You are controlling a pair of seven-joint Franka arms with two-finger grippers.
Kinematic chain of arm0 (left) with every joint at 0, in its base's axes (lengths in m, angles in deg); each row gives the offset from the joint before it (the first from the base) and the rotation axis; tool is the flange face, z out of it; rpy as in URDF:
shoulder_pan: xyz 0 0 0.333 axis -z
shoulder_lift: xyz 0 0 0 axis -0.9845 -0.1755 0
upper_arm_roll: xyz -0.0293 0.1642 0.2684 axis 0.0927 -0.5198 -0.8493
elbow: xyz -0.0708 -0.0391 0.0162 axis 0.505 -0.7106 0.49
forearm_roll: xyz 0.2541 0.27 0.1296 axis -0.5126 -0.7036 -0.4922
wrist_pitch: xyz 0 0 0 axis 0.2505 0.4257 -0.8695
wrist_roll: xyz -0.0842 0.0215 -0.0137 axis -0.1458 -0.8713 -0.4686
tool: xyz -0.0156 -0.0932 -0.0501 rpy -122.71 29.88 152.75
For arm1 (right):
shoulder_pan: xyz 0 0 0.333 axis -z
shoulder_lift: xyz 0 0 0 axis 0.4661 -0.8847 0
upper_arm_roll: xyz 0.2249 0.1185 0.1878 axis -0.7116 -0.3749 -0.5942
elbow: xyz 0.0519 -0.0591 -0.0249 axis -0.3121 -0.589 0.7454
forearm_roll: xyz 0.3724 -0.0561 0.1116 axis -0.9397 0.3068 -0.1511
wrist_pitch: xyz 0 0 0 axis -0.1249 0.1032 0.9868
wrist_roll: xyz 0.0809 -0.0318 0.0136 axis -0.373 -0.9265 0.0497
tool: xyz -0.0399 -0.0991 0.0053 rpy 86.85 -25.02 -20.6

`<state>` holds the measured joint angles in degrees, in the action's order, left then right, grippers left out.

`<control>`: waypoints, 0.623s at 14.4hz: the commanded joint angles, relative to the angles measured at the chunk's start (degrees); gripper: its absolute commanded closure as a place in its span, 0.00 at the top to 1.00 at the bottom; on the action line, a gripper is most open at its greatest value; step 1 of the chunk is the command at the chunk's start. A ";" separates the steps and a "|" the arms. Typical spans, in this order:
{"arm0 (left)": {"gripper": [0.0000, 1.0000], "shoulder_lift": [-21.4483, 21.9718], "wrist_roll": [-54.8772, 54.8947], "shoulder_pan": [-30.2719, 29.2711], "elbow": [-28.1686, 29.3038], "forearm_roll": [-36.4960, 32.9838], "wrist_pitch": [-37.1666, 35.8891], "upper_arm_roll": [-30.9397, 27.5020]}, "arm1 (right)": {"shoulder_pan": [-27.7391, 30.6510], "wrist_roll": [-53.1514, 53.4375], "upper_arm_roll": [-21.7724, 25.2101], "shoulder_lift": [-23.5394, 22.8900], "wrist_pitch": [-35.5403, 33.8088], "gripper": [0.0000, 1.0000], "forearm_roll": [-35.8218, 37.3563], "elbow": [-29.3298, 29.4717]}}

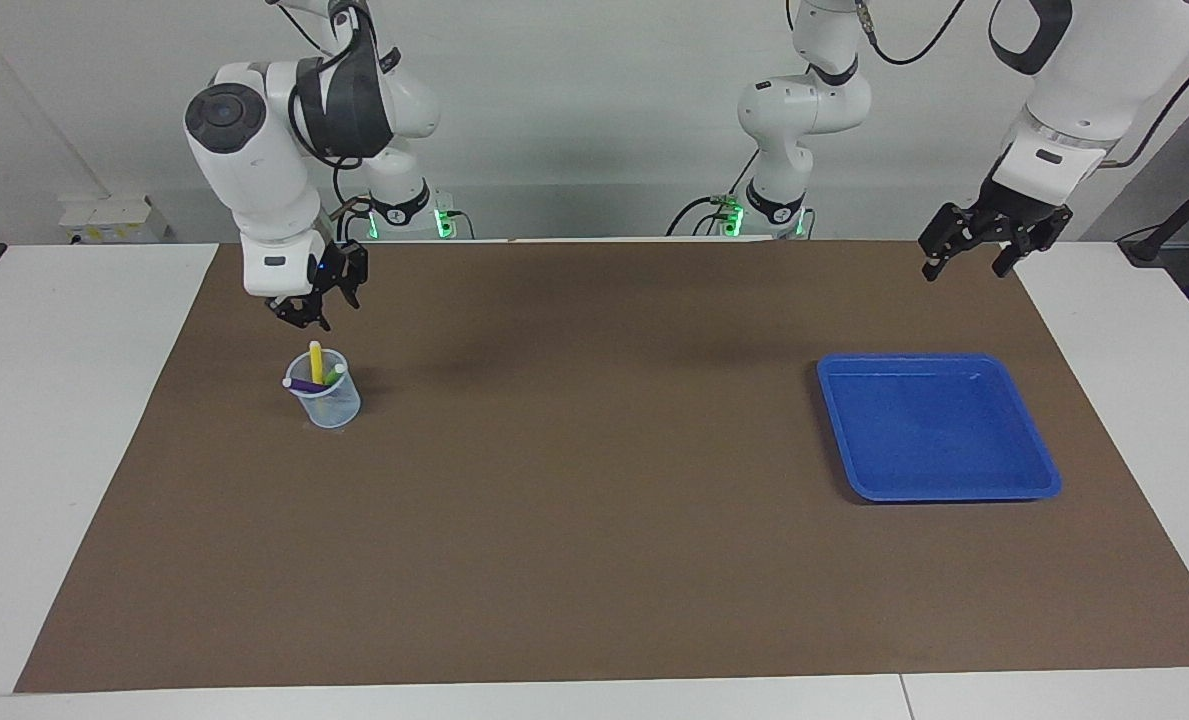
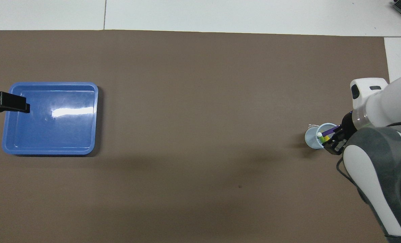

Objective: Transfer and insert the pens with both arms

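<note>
I see the yellow pen (image 1: 315, 362), purple pen (image 1: 303, 384) and green pen (image 1: 333, 376) standing in the clear cup (image 1: 326, 404) at the right arm's end of the mat (image 1: 594, 560). The right gripper (image 1: 304, 312) hangs above the cup, holding nothing; its fingers are open, though I cannot tell how wide their spread is or whether they are moving. The left gripper (image 1: 966, 259) waits, fingers spread, near the blue tray (image 1: 1044, 470).

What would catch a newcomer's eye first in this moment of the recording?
Most striking is the bright blue tray, bare inside, on the brown mat toward the left arm's end of the table. At the right arm's end stands a small clear cup holding the yellow pen, purple pen and green pen. The right tool hangs above the cup, holding nothing, and the left tool waits open in the air.
</note>
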<state>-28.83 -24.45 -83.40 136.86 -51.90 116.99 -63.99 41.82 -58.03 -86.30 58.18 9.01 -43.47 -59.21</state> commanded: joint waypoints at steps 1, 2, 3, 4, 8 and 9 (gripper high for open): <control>1.00 0.04 0.57 0.16 0.04 -0.91 0.71 -0.02 | 0.12 3.27 -0.44 1.86 -3.35 1.00 -0.99 1.06; 1.00 0.04 0.57 0.34 0.04 -0.91 0.71 -0.11 | 0.12 4.24 -0.44 1.95 -3.88 1.00 -0.99 1.06; 1.00 0.04 0.57 0.43 0.04 -0.91 0.71 -0.11 | 0.29 4.42 -0.44 1.95 -3.80 1.00 -0.99 0.88; 1.00 0.04 0.57 0.52 0.04 -0.91 0.71 -0.19 | 0.55 4.34 -0.44 1.95 -3.71 1.00 -0.99 0.88; 1.00 -0.05 0.57 1.04 0.04 -0.91 0.71 -0.37 | 0.91 4.77 -0.01 1.95 -2.48 1.00 -1.08 1.67; 1.00 -0.05 0.48 1.31 0.04 -0.91 0.62 -0.63 | 0.91 4.69 0.08 1.87 -2.48 1.00 -0.99 3.07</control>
<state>-28.90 -24.42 -83.17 136.86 -51.90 117.00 -63.93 41.79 -53.84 -86.11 59.95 6.26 -43.59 -57.91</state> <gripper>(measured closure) 0.000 0.000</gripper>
